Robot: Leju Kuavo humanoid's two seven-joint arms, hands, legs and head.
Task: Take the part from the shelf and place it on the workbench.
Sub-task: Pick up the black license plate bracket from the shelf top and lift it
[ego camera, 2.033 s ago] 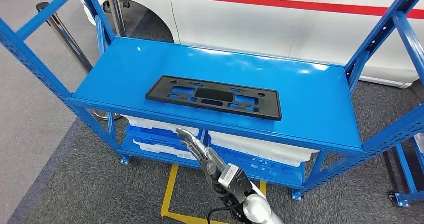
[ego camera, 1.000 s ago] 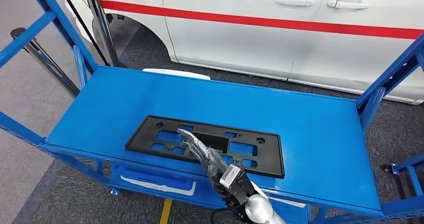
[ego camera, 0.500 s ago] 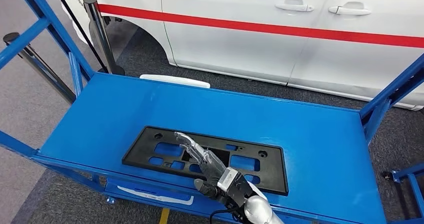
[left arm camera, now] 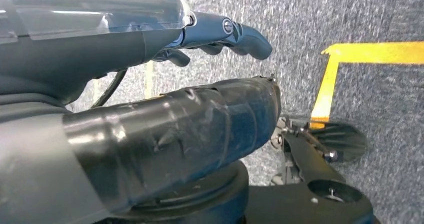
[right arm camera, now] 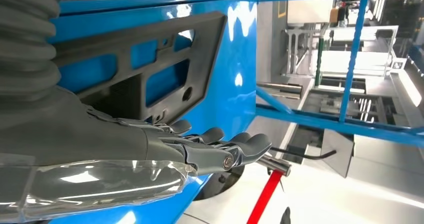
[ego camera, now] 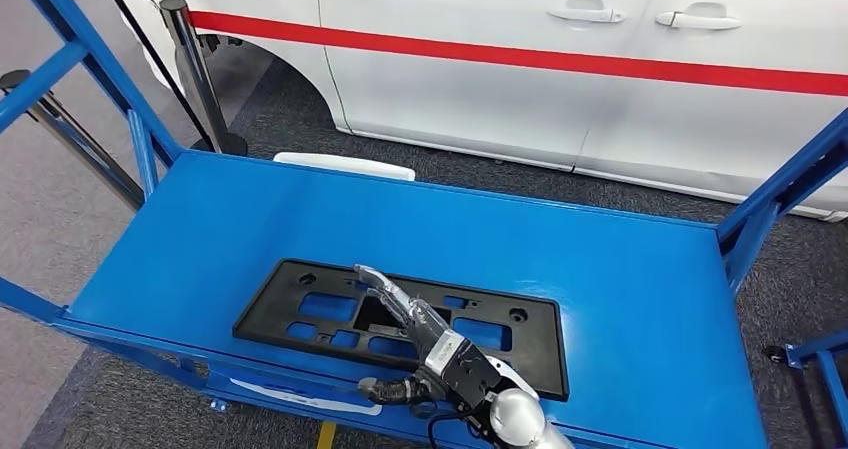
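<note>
The part (ego camera: pixel 400 314), a flat black plastic plate with rectangular cut-outs and small round holes, is lying flat on the top of the blue shelf (ego camera: pixel 620 299), near the front edge and a little to the left of the middle. The right hand (ego camera: pixel 420 344) is reaching out over it from the front, its fingers (ego camera: pixel 385 287) stretching forward and to the left above the middle of the part and its thumb (ego camera: pixel 385 389) sticking out sideways over the shelf's front edge. It is holding nothing; whether the fingers are touching the part's surface cannot be told. In the right wrist view the same hand (right arm camera: pixel 165 149) is showing its fingers lying side by side, nearly straight, with the part (right arm camera: pixel 145 64) just beyond them on the glossy blue top. The left hand (left arm camera: pixel 165 99) is hanging low beside the robot's body, over grey carpet (left arm camera: pixel 380 14) marked with yellow tape (left arm camera: pixel 350 59); its fingers are bending loosely forward with nothing in them. Behind the shelf a white car (ego camera: pixel 600 69) with a red stripe is standing, and a shiny metal post (ego camera: pixel 195 69) is rising at the shelf's far left corner.
</note>
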